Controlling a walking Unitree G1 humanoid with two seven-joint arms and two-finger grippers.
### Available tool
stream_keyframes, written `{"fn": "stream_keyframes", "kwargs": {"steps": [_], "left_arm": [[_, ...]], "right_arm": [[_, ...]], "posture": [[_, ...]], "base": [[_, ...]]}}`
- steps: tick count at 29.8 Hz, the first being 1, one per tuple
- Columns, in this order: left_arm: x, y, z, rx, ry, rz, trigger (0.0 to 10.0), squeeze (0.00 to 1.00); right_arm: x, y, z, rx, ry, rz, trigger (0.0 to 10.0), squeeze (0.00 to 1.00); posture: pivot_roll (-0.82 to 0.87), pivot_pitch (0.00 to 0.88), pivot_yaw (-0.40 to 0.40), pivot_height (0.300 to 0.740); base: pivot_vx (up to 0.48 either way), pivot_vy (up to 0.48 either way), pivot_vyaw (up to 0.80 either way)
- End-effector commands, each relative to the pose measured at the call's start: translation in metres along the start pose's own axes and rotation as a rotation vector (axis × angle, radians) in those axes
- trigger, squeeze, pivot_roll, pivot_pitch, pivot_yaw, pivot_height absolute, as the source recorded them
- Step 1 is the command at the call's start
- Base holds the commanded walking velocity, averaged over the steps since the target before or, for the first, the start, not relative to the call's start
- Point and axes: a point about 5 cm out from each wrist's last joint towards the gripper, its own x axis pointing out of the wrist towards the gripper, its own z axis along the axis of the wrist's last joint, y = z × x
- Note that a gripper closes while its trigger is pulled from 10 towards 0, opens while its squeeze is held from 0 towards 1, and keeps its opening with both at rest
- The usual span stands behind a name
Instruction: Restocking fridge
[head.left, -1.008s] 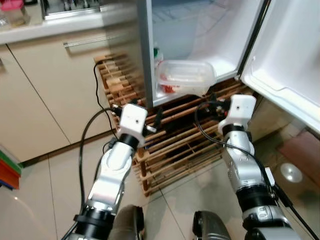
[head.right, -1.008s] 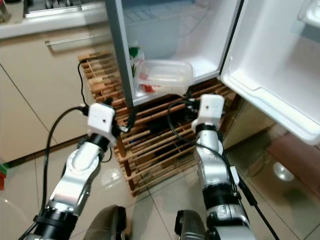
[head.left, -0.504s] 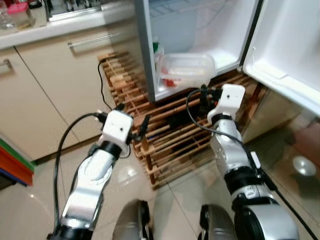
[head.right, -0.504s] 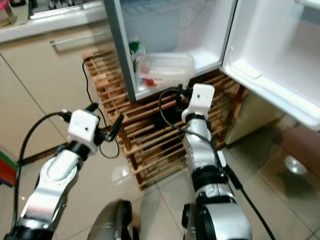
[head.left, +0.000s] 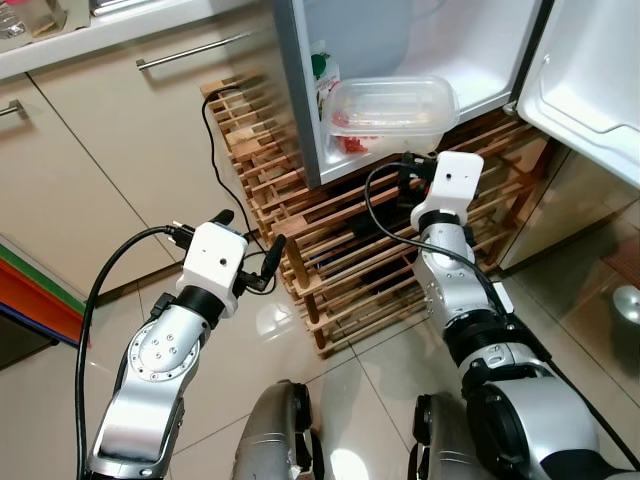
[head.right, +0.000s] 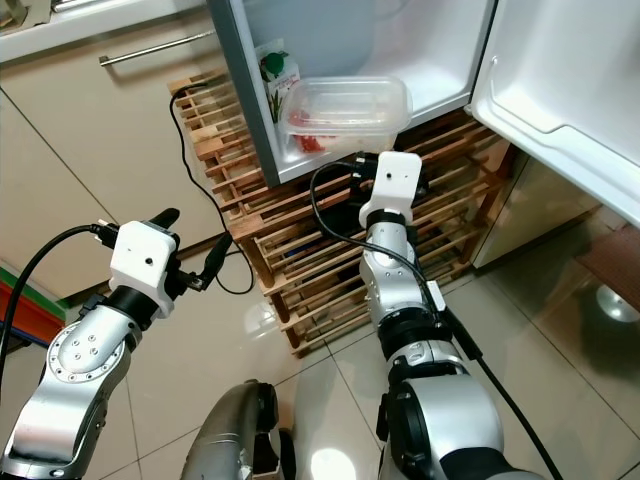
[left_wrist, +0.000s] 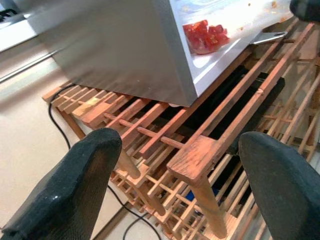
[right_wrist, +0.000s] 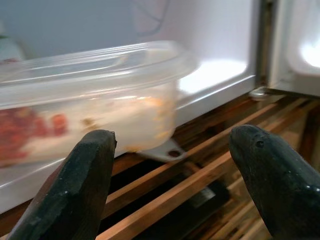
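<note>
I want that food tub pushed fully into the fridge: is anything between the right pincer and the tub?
Nothing visible. The right pincer, open, faces the clear tub on the fridge floor, above the wooden rack.

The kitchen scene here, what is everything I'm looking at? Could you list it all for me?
Clear plastic lidded food container: one, see-through with red pieces inside, on the open fridge's bottom shelf at its front edge.
White fridge: one, door swung open to the robot's right.
Green-and-white carton: one, inside the fridge behind the container.
Slatted wooden rack: one, brown, on the floor under the fridge.
Black cable: one, running down by the rack.
Beige cabinet with metal handle: one, left of the fridge.
Glossy beige tiled floor: below.
Left end effector: black fingers open, in front of the rack.
Right end effector: black fingers open, just below the container.
</note>
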Motion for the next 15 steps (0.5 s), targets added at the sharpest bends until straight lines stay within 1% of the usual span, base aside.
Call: {"fn": "stream_keyframes", "kwargs": {"steps": [1,2,3,5,8,9,11,13,15], "left_arm": [[-0.004,0.006,-0.001,0.007,0.017,0.01,10.0,0.0],[-0.004,0.006,-0.001,0.007,0.017,0.01,10.0,0.0],[-0.004,0.006,-0.001,0.007,0.021,0.008,10.0,0.0],[-0.004,0.006,-0.001,0.006,0.023,0.006,10.0,0.0],[-0.003,0.006,0.0,0.005,0.026,0.004,10.0,0.0],[-0.002,0.006,0.0,0.004,0.028,0.006,10.0,0.0],[-0.002,0.006,0.0,0.004,0.028,0.006,10.0,0.0],[-0.003,0.006,-0.001,0.004,0.03,0.008,10.0,0.0],[-0.003,0.006,-0.002,0.004,0.033,0.009,10.0,0.0]], "right_arm": [[0.005,-0.002,0.006,-0.019,-0.021,-0.017,10.0,0.0],[0.005,-0.002,0.006,-0.019,-0.021,-0.017,10.0,0.0],[0.009,-0.008,0.008,-0.035,-0.029,-0.04,10.0,0.0],[0.011,-0.011,0.009,-0.049,-0.032,-0.051,10.0,0.0],[0.016,-0.023,0.012,-0.089,-0.034,-0.083,10.0,0.0],[0.019,-0.031,0.013,-0.11,-0.026,-0.109,10.0,0.0],[0.019,-0.031,0.013,-0.11,-0.026,-0.109,10.0,0.0],[0.023,-0.039,0.017,-0.138,-0.029,-0.138,10.0,0.0],[0.026,-0.043,0.021,-0.159,-0.036,-0.154,10.0,0.0]], "posture": [[0.16,0.179,0.155,0.641],[0.16,0.179,0.155,0.641],[0.15,0.177,0.157,0.641],[0.15,0.178,0.158,0.641],[0.15,0.174,0.158,0.641],[0.15,0.172,0.157,0.641],[0.15,0.172,0.157,0.641],[0.15,0.17,0.154,0.641],[0.15,0.17,0.154,0.641]], "base": [[0.0,0.0,0.0],[0.0,0.0,0.0],[0.0,0.0,0.0],[0.0,0.0,0.0],[0.0,0.0,0.0],[0.0,0.0,0.0],[0.0,0.0,0.0],[0.0,0.0,0.0],[0.0,0.0,0.0]]}}
